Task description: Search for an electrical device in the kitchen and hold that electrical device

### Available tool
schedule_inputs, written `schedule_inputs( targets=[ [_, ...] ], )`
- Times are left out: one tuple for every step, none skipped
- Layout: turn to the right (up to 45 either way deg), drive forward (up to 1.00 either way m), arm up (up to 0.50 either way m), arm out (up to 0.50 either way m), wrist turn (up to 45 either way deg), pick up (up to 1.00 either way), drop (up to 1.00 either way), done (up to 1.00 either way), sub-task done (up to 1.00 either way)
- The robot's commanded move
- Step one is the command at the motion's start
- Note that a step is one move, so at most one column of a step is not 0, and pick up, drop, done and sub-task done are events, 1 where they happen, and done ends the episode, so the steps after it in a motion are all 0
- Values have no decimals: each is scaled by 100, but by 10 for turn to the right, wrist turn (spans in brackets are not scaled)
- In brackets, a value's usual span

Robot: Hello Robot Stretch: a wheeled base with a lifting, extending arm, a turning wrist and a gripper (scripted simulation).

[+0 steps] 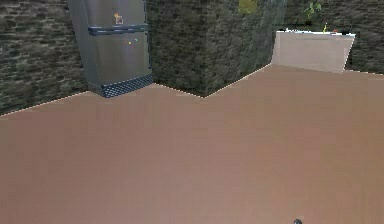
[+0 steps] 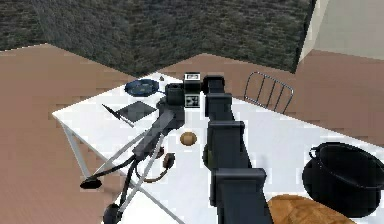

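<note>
Pincer [image 2: 108, 192]: dark body, two thin fingers [image 2: 130, 148] slanting down-left. Load: cannot be told. Markers [image 2: 193, 78]: two white squares, just right of pincer body. Arm [image 2: 228, 150]: dark square bar, extended behind pincer.

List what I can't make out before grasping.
Arm side view: whether the tool holds anything; things on the white table lie behind it.
Arm side view: the dark spindly thing, too thin to identify.
Arm side view: the black pot, cut by the right edge.
Forward view: the fridge, top cut by the upper edge.
</note>
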Motion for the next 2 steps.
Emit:
schedule_inputs(
  targets=[
    [0,0,0,0,450,0,0,0,0],
    [0,0,0,0,450,0,0,0,0]
  ],
)
